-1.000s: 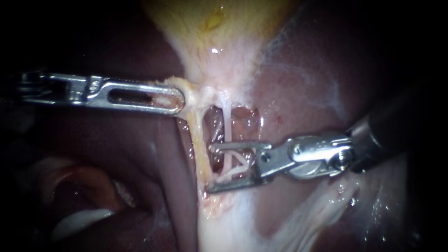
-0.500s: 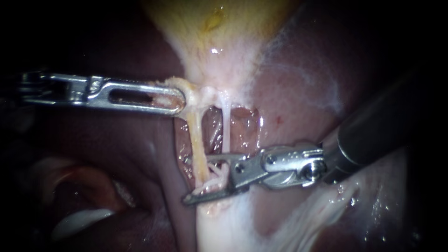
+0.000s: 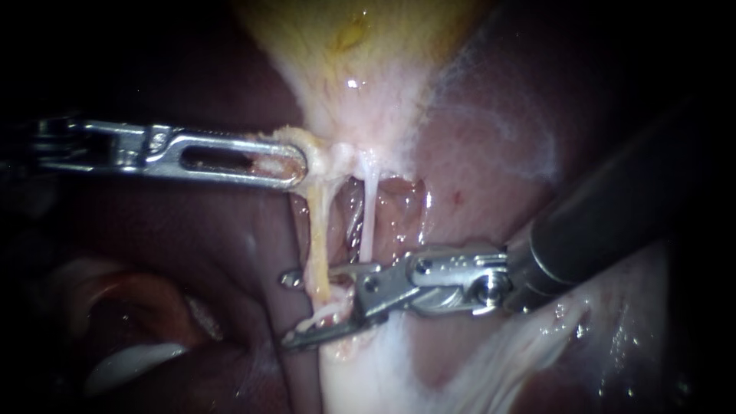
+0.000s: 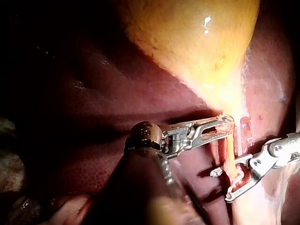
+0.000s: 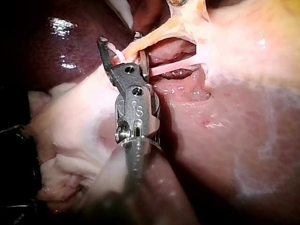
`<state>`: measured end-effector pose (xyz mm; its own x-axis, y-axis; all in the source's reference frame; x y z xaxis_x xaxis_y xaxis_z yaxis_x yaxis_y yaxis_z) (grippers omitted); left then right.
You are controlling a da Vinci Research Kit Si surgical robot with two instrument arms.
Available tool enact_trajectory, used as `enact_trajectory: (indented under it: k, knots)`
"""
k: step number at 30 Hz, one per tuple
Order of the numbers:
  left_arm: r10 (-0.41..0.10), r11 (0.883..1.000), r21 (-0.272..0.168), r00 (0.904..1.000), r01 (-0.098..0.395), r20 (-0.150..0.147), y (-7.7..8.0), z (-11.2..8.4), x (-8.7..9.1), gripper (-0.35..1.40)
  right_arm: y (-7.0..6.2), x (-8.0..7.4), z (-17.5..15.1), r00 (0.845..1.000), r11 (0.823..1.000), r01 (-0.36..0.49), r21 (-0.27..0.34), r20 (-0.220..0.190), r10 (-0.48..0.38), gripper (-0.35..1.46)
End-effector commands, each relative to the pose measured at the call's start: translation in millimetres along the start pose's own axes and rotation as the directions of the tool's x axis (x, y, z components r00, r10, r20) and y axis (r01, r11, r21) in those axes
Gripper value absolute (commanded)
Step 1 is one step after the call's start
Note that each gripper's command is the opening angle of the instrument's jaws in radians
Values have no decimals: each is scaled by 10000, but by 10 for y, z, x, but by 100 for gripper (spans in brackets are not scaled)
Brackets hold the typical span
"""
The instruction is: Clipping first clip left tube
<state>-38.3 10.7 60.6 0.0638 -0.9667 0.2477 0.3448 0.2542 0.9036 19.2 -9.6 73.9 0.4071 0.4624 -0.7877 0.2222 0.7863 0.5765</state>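
Advanced leftward, the open hand of the right instrument (image 3: 290,310) now straddles the left tube (image 3: 316,230) at centre frame and should close squarely across it while the left instrument (image 3: 295,165) grips the gallbladder (image 3: 360,46).

My right instrument (image 5: 120,44) lies over pale tissue (image 5: 75,122). My jaws stand apart, yellow tube (image 5: 161,33) between them. Thin pale tube (image 5: 173,69) just beside. Dark liver (image 5: 61,51) beyond.

The yellowish left tube (image 3: 317,230) stretches taut, thin and nearly upright.
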Motion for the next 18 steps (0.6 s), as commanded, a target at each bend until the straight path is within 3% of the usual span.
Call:
enact_trajectory:
  k: [1, 6, 10, 13, 18]
  knots:
    - [-1, 10000, -2, 10000, 1, 3, 0, 1, 0, -35, 1, -1, 0, 9999, 9999, -154, 63, -22, 154, 43]
    - [-1, 10000, -4, 10000, 1, 5, 0, 1, 0, -35, 2, -4, -4, 9986, 9983, -527, 244, -14, 528, 25]
    - [-1, 10000, -4, 10000, 1, 5, 0, 1, 0, -35, 2, -3, -13, 9942, 9933, -1077, 415, 0, 1078, -35]
    - [1, 10000, 2, 10000, -1, 0, 1, 1, 0, -35, 5, -4, -17, 9887, 9861, -1497, 720, 67, 1496, -35]
    - [11, 10000, 28, 10000, -11, -21, 8, -1, -2, -35, 5, -6, -19, 9893, 9879, -1456, 541, 8, 1458, -35]
